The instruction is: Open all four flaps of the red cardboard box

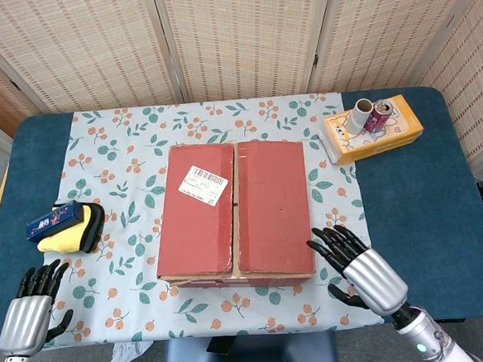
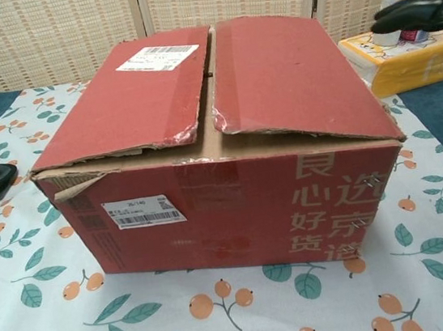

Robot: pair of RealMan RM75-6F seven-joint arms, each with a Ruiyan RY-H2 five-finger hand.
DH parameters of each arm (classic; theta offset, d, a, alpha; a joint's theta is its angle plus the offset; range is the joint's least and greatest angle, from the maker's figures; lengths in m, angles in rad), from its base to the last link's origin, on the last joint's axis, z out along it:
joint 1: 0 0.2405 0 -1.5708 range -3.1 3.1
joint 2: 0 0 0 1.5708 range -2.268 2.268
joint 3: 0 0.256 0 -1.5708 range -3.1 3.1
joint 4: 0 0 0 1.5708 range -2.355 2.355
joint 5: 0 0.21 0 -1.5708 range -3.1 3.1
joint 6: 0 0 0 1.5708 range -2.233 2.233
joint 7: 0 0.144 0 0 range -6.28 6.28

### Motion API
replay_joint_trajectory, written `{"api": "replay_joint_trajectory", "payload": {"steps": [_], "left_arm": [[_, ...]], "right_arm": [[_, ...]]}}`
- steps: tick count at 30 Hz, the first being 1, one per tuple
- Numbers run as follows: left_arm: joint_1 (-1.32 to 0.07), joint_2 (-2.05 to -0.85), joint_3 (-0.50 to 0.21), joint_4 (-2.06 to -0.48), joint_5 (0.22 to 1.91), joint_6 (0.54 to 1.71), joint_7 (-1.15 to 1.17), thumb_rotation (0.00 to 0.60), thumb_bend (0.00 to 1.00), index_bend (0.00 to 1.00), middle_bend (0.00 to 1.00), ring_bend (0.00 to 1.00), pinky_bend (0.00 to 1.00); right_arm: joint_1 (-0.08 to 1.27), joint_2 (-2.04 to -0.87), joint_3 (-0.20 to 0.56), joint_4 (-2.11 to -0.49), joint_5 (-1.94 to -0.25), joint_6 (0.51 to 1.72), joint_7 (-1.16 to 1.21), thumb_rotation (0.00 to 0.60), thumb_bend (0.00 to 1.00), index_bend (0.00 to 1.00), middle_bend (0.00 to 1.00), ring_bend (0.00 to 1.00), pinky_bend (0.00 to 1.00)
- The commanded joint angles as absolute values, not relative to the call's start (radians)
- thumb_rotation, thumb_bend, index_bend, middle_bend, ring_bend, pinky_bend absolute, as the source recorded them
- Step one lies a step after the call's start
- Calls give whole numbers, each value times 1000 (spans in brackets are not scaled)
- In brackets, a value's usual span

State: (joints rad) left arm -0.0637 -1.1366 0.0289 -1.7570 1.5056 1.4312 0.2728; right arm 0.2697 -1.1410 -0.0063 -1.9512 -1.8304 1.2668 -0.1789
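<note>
The red cardboard box stands in the middle of the flowered cloth, its two long top flaps lying down and meeting along a centre seam. A white label is stuck on the left flap. My right hand hovers beside the box's near right corner, fingers spread and holding nothing; its dark fingertips show at the right edge of the chest view. My left hand hangs at the near left table edge, fingers apart and empty, well away from the box.
A yellow box carrying a paper roll and a red can sits at the back right. A dark pouch with a yellow cloth and blue packet lies at the left. Wicker screens stand behind the table.
</note>
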Motion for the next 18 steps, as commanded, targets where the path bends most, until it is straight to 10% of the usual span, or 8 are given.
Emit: {"api": "replay_joint_trajectory", "payload": {"steps": [1, 18], "left_arm": [[-67, -1126, 23, -1758, 1499, 1429, 255, 600, 396, 8, 85, 89, 10], [-84, -1112, 15, -1724, 1510, 1419, 175, 600, 397, 28, 90, 95, 10]], "right_arm": [[319, -1182, 29, -1995, -1796, 1203, -232, 600, 385, 0, 0, 0, 60], [466, -1329, 139, -2031, -1596, 1057, -358, 600, 385, 0, 0, 0, 60]]}}
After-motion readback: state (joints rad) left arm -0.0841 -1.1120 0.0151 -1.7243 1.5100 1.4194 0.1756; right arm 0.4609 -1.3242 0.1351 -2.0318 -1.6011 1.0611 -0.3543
